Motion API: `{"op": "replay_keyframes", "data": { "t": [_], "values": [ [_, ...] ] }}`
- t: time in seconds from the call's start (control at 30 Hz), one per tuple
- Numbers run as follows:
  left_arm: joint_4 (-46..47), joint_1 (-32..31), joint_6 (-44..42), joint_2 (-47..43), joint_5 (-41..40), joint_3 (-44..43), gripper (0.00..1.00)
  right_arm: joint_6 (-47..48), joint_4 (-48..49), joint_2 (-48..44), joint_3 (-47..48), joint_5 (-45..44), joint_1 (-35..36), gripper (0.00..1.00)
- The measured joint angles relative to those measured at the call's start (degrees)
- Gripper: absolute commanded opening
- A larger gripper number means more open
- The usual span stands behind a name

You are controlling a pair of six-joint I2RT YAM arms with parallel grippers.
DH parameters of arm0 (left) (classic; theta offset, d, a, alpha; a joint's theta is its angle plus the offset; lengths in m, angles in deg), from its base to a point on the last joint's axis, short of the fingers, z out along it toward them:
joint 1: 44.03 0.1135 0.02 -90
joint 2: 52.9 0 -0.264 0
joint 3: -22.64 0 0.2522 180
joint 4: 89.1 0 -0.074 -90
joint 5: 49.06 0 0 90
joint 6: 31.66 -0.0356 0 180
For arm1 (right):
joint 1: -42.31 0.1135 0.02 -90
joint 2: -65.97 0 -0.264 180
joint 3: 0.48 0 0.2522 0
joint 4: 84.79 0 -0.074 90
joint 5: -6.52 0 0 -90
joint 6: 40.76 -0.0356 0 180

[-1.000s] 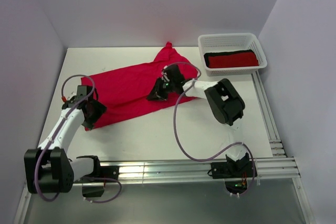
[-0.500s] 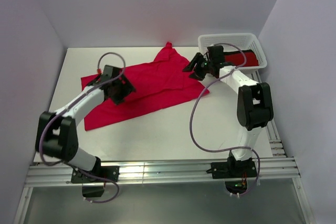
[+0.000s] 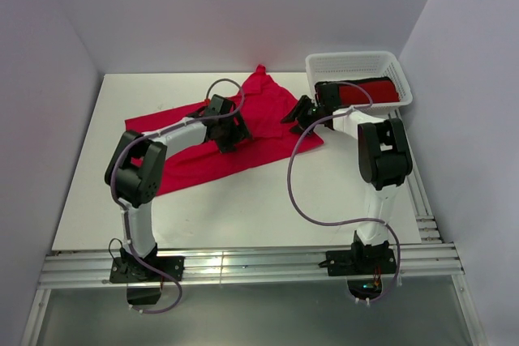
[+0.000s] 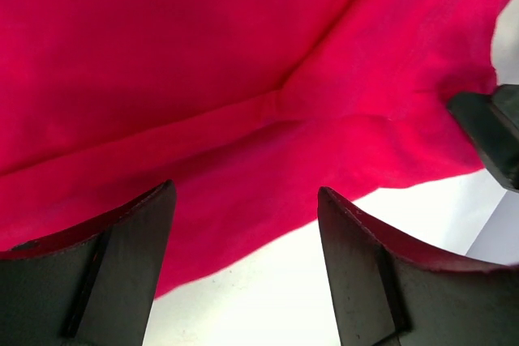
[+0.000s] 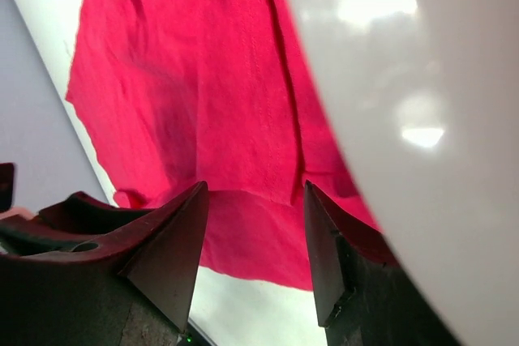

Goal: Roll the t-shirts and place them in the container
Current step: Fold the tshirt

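white table: crimson t-shirt spread flat, mesh basket far right corner

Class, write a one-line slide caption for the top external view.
Left gripper and right gripper, both open, over a crimson t-shirt spread on the table; rolled shirts in the basket.

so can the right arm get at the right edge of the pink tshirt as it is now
Probably yes. The right gripper hangs open just over the right edge of the pink t-shirt, holding nothing. The basket lies off to its right and the left gripper farther left, neither in the way.
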Motion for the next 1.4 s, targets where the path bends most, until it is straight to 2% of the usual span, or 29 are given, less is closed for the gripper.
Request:
{"op": "replay_keyframes", "data": {
  "t": [0.2, 0.43, 0.77, 0.93, 1.17, 1.4],
  "values": [
    [0.61, -0.57, 0.0, 0.9, 0.7, 0.0, 0.76, -0.98, 1.53, 0.04, -0.39, -0.61, 0.37, 0.57],
    [0.74, -3.34, -0.2, 0.9, 0.68, 0.02, 0.76, -0.63, 0.42, -0.09, -0.39, -5.38, 2.89, 0.57],
    [0.74, -4.22, -1.05, 0.79, -0.31, 0.74, 0.76, 2.8, -7.13, -1.99, -0.04, -15.37, 6.01, 0.57],
    [0.48, -4.35, -1.05, -0.2, -0.66, 2.47, 0.76, 3.72, -10.12, -1.88, 2.67, -16.33, 3.89, 0.55],
    [0.33, -4.39, -1.07, -2.29, -1.49, 4.26, 0.76, 4.66, -12.11, 0.09, 5.7, -14.64, -3.26, 0.55],
    [0.44, -4.46, -1.07, -3.08, -1.88, 4.24, 0.76, 6.45, -12.22, -1.66, 7.67, -13.42, -1.79, 0.57]
  ]
}}
